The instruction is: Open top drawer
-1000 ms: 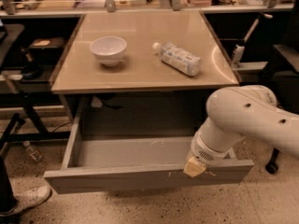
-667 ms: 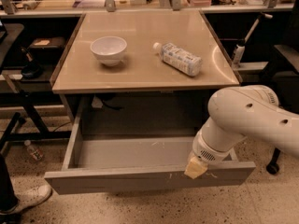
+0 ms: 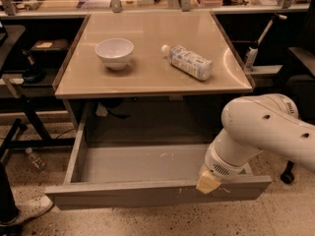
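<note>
The top drawer [image 3: 123,194] is a wide shallow grey drawer under the tan table top. It stands pulled far out toward me, its grey floor bare and showing pale scratches right of centre. My gripper [image 3: 209,182] sits at the right part of the drawer's front panel, at its top edge, below my white arm [image 3: 261,127]. The arm hides the drawer's right rear corner. No other drawer fronts show.
On the table top [image 3: 147,80] stand a white bowl [image 3: 114,52] and a plastic bottle [image 3: 189,61] lying on its side. A person's shoe [image 3: 24,213] is at the lower left, a small bottle [image 3: 35,159] lies on the floor, and a chair caster [image 3: 287,177] stands at right.
The drawer has slid slightly further out toward me, and my gripper and arm have moved with its front panel.
</note>
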